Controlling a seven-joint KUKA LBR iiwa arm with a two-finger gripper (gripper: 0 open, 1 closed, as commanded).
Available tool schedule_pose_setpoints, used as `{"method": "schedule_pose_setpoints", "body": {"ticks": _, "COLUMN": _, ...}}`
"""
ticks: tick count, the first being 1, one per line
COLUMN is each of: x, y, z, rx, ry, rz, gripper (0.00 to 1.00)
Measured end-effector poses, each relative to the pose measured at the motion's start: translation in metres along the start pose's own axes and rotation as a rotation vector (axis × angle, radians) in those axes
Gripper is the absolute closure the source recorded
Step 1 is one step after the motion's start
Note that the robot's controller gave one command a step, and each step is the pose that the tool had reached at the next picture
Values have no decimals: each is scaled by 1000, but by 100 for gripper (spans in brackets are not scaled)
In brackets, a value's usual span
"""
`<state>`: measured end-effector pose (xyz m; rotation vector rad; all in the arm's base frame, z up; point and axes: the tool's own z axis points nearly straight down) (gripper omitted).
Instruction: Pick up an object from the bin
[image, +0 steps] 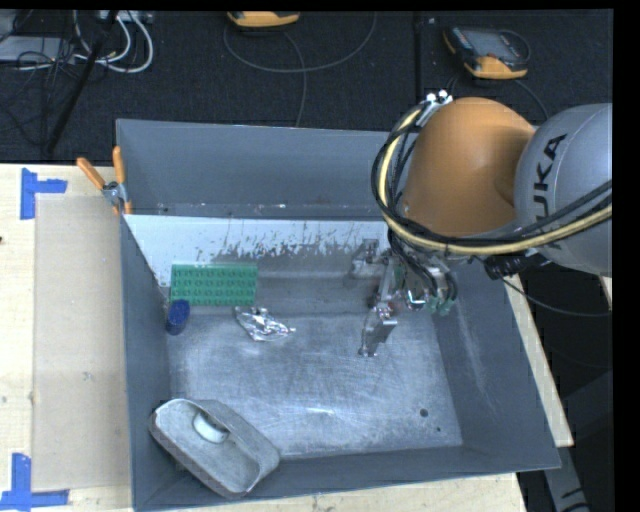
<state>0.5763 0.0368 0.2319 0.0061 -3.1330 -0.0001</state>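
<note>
Jaws: whether they stand open or closed cannot be told. The gripper (372, 335) hangs over bare floor of the bin (330, 400), right of centre and toward the back wall. The nearest thing is a small shiny clear piece (263, 325), apart to its left. A green studded plate (213, 285) lies at the back left, with a blue cap (177, 317) just beside its front left corner. A grey oval case (245, 462) holding a white piece (208, 428) sits in the front left corner.

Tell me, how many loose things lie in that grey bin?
4: green studded plate back left, blue cap beside it, shiny clear piece centre, grey holder front left. The arm may hide more.
</note>
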Motion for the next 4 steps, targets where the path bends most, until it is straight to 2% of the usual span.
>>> {"method": "schedule_pose_setpoints", "body": {"ticks": 1, "x": -16, "y": 65, "z": 103, "rx": -1, "ry": -1, "rz": -124, "gripper": 0}}
{"method": "schedule_pose_setpoints", "body": {"ticks": 2, "x": -43, "y": 85, "z": 161, "rx": -2, "ry": -14, "rz": -107, "gripper": 0}}
{"method": "schedule_pose_setpoints", "body": {"ticks": 3, "x": -43, "y": 84, "z": 157, "rx": -2, "ry": -16, "rz": -105, "gripper": 100}}
{"method": "schedule_pose_setpoints", "body": {"ticks": 4, "x": -38, "y": 72, "z": -4, "rx": 0, "ry": -19, "rz": -206, "gripper": 100}}
